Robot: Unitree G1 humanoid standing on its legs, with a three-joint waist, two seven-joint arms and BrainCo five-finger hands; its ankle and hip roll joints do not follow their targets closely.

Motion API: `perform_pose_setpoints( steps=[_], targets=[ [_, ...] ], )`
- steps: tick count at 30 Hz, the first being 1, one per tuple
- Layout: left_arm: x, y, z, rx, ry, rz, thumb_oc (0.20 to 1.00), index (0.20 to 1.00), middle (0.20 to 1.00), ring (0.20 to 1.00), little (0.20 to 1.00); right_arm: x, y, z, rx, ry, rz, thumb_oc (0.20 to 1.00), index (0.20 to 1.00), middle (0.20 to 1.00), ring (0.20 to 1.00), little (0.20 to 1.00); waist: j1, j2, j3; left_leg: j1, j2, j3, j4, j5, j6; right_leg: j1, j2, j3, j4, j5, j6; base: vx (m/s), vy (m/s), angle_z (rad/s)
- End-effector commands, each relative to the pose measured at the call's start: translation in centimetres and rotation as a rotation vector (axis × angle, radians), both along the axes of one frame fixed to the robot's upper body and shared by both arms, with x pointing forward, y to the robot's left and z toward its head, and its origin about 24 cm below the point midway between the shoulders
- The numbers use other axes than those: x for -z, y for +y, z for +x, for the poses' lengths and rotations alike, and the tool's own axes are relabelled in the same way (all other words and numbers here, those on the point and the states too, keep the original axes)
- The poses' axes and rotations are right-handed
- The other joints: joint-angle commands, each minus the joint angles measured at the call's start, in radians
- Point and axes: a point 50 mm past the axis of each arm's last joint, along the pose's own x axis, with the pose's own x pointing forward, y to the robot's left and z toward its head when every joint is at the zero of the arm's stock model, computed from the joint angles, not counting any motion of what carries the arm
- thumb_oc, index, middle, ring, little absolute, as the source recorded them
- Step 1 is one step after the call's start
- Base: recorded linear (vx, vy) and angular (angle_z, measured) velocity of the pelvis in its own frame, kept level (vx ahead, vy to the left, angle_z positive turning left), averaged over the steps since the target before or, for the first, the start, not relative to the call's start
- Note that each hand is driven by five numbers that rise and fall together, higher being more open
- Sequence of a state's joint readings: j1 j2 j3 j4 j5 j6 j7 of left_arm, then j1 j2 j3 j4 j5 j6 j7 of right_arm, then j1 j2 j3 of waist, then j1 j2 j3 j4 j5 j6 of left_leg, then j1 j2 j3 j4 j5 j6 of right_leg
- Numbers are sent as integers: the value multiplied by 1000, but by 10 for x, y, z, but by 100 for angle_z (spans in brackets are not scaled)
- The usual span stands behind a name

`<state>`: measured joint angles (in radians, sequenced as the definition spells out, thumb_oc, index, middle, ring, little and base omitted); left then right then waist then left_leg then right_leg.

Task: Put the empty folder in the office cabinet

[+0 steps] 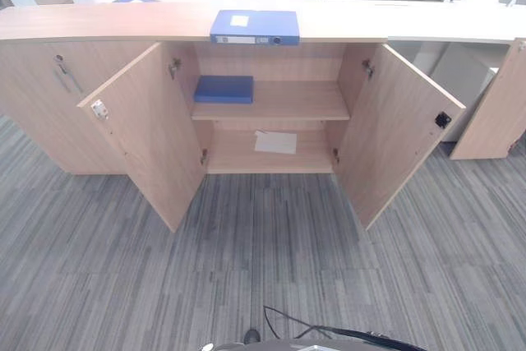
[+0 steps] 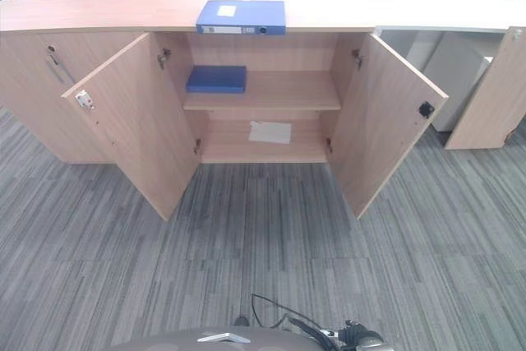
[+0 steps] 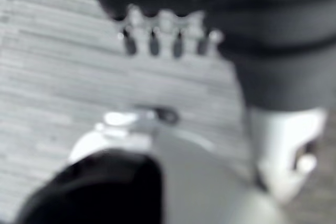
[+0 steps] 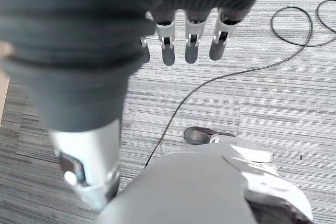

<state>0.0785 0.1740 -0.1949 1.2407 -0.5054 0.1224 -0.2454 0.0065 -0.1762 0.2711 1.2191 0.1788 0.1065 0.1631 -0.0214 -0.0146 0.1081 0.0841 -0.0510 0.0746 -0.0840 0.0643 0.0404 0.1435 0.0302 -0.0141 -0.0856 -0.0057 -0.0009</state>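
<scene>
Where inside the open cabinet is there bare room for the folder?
Upper shelf: bare right of the flat blue book. Bottom shelf: bare on both sides of the white sheet. The blue folder lies on the cabinet top.

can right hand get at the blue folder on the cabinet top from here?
Probably not yet. The right hand hangs over the floor, fingers straight, far from the blue folder on the cabinet top. Nothing blocks it.

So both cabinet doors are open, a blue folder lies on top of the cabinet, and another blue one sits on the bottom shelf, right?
Not quite: the second blue folder sits on the upper shelf, as the left eye view shows. The bottom shelf holds a sheet of paper. The rest is right.
</scene>
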Motion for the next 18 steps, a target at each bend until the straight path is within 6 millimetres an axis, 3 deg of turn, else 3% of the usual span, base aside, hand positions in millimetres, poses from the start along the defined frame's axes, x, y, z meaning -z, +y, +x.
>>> perform_pose_setpoints(
  steps=[1,18],
  targets=[
    [1,-4,9,-36,2,-4,1000,1000,1000,1000,1000,-2,-9,7,-10,-15,-30,1000,1000,1000,1000,1000,-12,-10,15,34,-27,-30,-3,-139,13,-19,-15,-32,-2,12,58,0,0,0],
    [1,-4,9,-46,4,-7,1000,1000,1000,1000,1000,-2,-10,7,1,-18,-29,1000,1000,1000,1000,1000,-13,-8,22,31,-27,-30,-3,-136,13,-21,-16,-34,-2,13,57,0,0,0]
  ],
)
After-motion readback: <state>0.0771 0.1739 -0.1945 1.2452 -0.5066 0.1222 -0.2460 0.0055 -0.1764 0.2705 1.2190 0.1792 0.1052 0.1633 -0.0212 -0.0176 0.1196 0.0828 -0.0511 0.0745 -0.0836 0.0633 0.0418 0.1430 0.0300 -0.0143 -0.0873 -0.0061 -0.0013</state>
